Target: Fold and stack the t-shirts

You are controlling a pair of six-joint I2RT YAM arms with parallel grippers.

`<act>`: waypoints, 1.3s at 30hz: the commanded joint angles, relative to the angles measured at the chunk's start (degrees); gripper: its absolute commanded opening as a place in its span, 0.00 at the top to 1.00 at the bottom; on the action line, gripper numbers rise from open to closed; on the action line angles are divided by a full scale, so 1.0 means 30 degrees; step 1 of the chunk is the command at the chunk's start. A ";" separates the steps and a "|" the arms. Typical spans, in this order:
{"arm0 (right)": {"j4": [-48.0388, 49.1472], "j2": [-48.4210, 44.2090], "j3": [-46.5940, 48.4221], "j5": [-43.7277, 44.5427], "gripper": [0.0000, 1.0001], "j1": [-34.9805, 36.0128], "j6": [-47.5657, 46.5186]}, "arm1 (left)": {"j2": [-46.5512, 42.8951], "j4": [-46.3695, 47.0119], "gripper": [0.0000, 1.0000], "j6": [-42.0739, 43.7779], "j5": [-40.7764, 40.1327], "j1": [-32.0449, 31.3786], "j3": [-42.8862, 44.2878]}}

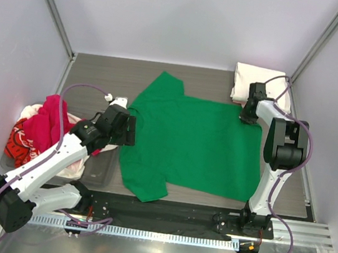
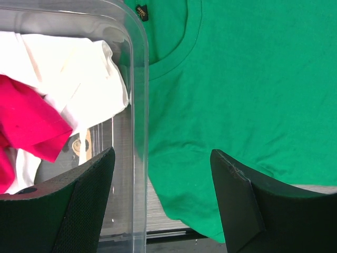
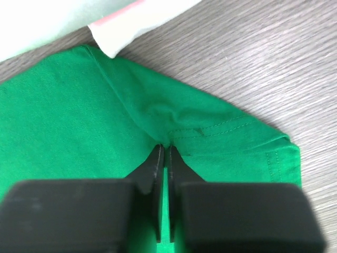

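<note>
Green t-shirt (image 1: 192, 142) spread flat at centre of counter (image 1: 101, 73), laid out for folding. At nine o'clock, clear bin (image 1: 101, 168) of unfolded tees (image 1: 47, 119); at one o'clock, folded stack (image 1: 248, 75). Right jaws clenched on hem corner, likely to release it; left jaws released near collar.

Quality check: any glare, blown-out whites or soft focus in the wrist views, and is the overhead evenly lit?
Top external: even, soft light, faint shadows, the bright green t-shirt sharp. Left wrist: the clear plastic bin wall shows reflections; the white tee inside is nearly blown out. Right wrist: the pale folded stack is overexposed and blurred; the wood-grain table and shirt hem are crisp.
</note>
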 commanded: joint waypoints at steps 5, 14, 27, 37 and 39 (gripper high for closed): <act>0.0068 -0.0405 0.0798 0.1017 0.99 0.0070 0.0002 | -0.0235 0.0037 0.26 0.0239 -0.0581 0.0060 0.0198; -0.4409 0.1143 0.7969 0.5737 0.55 -0.0952 -0.1757 | -0.0001 0.0067 0.26 0.0298 -0.0640 0.0060 0.0198; -0.5824 -0.7185 0.2283 0.1875 0.17 -0.0838 -0.0205 | -0.0701 -0.3263 0.31 -0.3444 -0.0109 -0.2013 0.0490; -0.3887 -1.7241 -0.8979 -0.2405 0.17 -0.0222 0.2959 | 0.0375 -0.6409 0.30 -1.1527 -0.1490 -1.2174 0.0320; -0.3859 -1.8243 -1.0622 -0.3077 0.17 -0.0222 0.3136 | 0.0847 -0.5679 0.30 -1.2442 -0.1286 -1.3119 -0.0384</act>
